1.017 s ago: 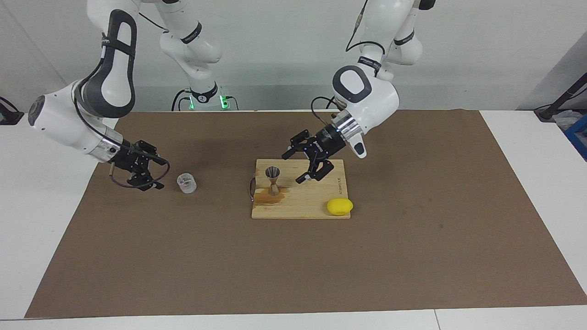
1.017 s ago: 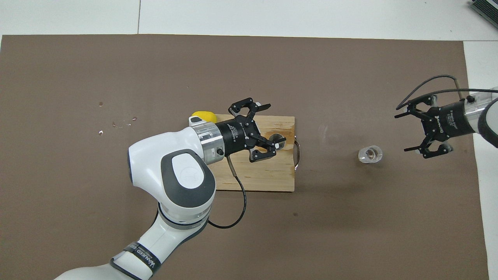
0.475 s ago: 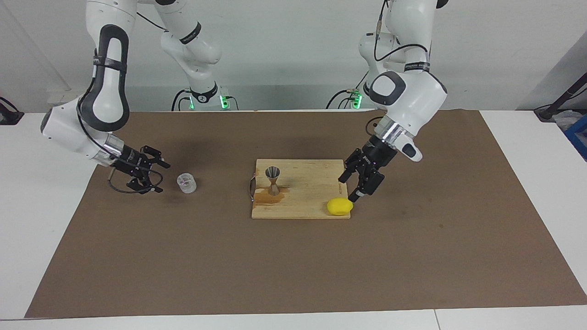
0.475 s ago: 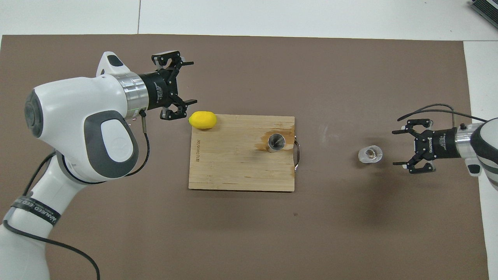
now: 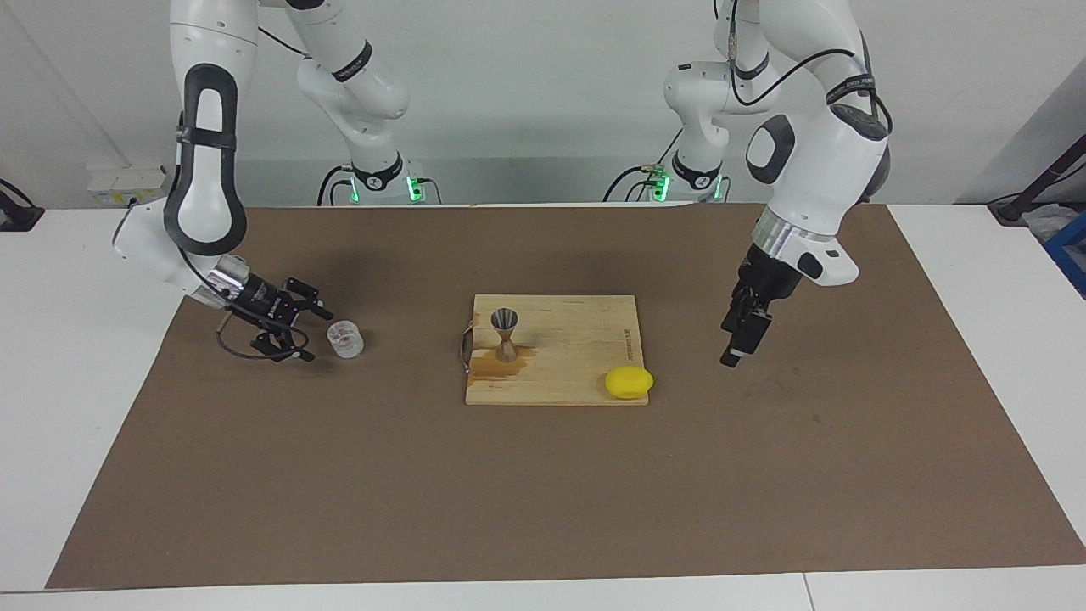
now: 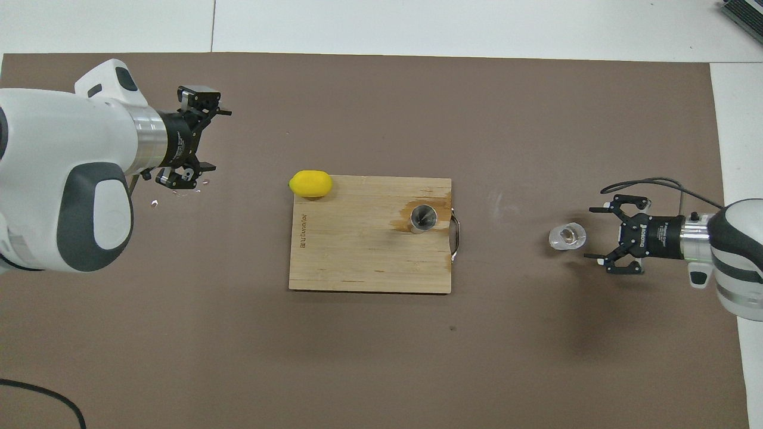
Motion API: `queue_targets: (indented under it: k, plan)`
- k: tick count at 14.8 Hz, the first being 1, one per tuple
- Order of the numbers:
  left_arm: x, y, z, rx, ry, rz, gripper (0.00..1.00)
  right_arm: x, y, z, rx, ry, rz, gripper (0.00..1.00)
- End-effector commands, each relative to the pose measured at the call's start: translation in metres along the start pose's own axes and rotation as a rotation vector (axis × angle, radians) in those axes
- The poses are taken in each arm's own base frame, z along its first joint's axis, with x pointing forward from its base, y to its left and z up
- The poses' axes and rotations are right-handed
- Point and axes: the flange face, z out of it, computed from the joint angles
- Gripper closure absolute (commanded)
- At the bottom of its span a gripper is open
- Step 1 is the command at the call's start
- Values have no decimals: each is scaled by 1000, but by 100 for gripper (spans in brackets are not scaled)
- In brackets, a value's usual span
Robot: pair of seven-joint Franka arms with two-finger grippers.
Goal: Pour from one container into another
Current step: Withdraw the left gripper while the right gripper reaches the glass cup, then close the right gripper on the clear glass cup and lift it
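Standing upright on the brown mat toward the right arm's end of the worktop, the clear glass cup [image 5: 345, 339] [image 6: 567, 236] is free of any grip. Whether it holds anything cannot be told. The right gripper [image 5: 295, 332] [image 6: 603, 246] sits low just beside it, on the side away from the board, jaws spread wide and pointing at the cup but apart from it, holding nothing.

Well apart from the cup, in the middle of the mat, lies a wooden cutting board [image 5: 577, 373] [image 6: 357, 262] with a metal handle on the edge that faces the cup. The silver jigger [image 5: 505, 333] [image 6: 424, 217] stands upright on the board close to that handle; its upper cone opens upward. A darker wet-looking stain on the wood spreads around its foot. A lemon [image 5: 629, 382] [image 6: 310, 183] rests at the board's corner farther from the robots, toward the left arm's end. Nothing stands between cup and jigger except bare mat.

The left gripper [image 5: 735, 352] [image 6: 201, 140] hangs in the air over bare mat, off the board toward the left arm's end, pointing down, jaws wide and empty.

The brown mat [image 5: 543, 492] [image 6: 381, 357] covers most of a white worktop [image 5: 1001, 280]. A few small pale specks lie on the mat near the left gripper in the overhead view. A plain pale wall rises where the arm bases stand
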Motion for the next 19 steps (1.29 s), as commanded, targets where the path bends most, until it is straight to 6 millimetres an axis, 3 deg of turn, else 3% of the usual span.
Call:
queue_targets:
  k: [1, 4, 11, 13, 16, 19]
  plan:
    - [14, -16, -28, 82, 44, 146, 0, 8, 14, 11, 57, -25, 21, 0]
    - [34, -34, -41, 154, 12, 398, 0, 13, 24, 27, 79, -63, 38, 0]
    - [42, -63, -53, 364, -121, 983, 0, 8, 29, 40, 118, -102, 89, 1]
    - [42, -64, -71, 392, -170, 1043, 0, -1, 28, 47, 123, -116, 93, 2]
    - [50, -53, -115, 403, -205, 1081, 0, -2, 29, 51, 125, -114, 96, 2]
    - [46, -54, -134, 402, -213, 1076, 0, -1, 29, 51, 127, -111, 88, 4]
